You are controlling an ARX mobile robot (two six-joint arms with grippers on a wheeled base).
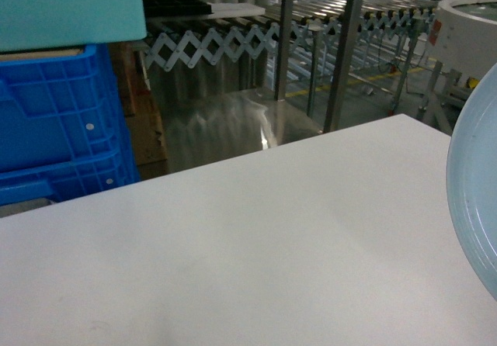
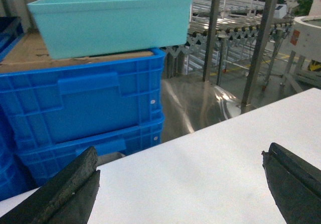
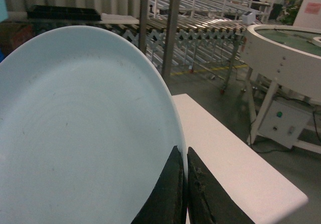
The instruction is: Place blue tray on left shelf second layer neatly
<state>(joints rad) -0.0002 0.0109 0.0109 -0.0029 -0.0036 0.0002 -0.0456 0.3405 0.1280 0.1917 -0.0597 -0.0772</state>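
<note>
blue tray (image 3: 75, 133) sits pinched at its rim in the right gripper (image 3: 186, 184), whose two dark fingers (image 3: 168, 194) close on the edge from either side, the dish rising up and to the left of them, held clear above the white table (image 3: 235, 169). in the head view only an arc of the pale dish (image 1: 474, 191) shows at the right edge. left gripper (image 2: 180, 184) hangs low over the table with its jaws spread wide, nothing between them. ahead and to the left of it stand stacked blue crates (image 2: 85, 108) with a teal box (image 2: 110, 23) on top. straight ahead lies a bare shiny steel shelf tier (image 2: 200, 103) between upright posts (image 2: 258, 43), a roller conveyor (image 1: 326, 20) beyond
</note>
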